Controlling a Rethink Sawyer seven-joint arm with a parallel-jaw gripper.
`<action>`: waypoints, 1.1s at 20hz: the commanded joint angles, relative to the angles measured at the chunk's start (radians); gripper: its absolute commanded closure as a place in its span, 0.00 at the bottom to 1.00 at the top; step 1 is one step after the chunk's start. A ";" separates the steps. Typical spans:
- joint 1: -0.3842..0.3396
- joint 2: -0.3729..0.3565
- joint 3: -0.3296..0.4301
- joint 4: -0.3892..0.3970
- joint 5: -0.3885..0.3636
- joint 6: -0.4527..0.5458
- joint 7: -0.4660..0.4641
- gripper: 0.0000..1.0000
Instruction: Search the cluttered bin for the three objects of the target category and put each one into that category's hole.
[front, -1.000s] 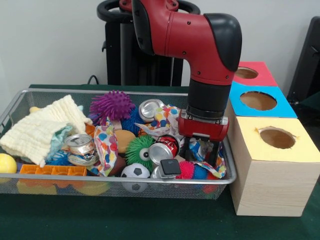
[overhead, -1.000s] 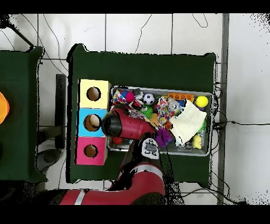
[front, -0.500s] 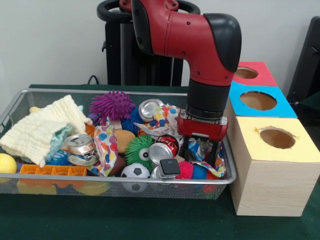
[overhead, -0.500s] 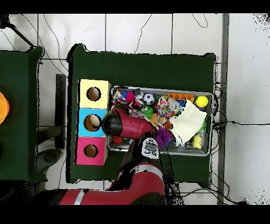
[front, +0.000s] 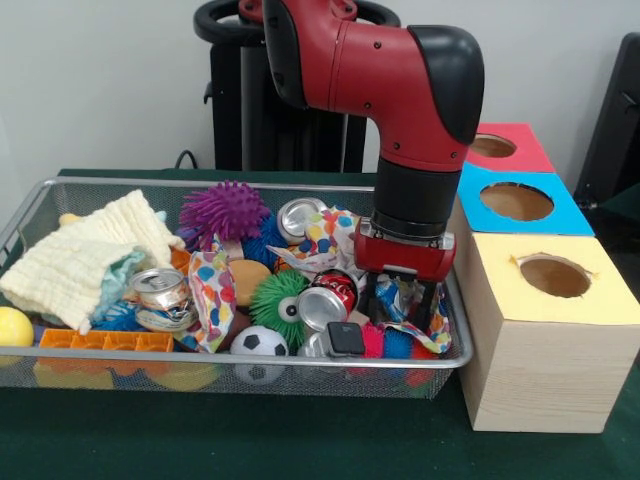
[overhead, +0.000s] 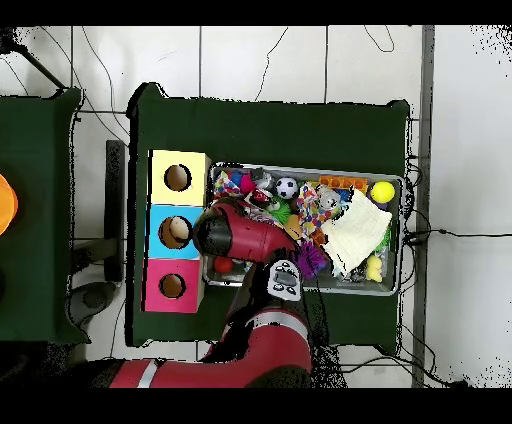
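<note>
Pincer (front: 402, 300) at centre right of the wire mesh bin (front: 240, 372), open over crumpled colourful foil wrapper (front: 400, 296); beside it, red crushed soda can (front: 325, 298) lies tilted.

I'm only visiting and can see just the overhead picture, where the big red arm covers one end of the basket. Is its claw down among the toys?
Observer: Yes. The red-cased gripper hangs inside the silver wire-mesh bin, at the end beside the yellow-topped wooden box.
Visitor: Holding anything?
Observer: I cannot tell; crumpled dotted paper lies around its tip.
Visitor: What's next to it?
Observer: A crushed red drinks can lies on its side, against a green spiky ball.
</note>
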 joint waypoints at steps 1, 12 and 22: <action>-0.013 0.055 -0.011 -0.001 -0.010 0.123 0.123 0.00; -0.018 0.048 -0.001 0.003 -0.030 0.119 0.100 1.00; -0.008 0.055 -0.010 -0.002 -0.016 0.110 0.118 1.00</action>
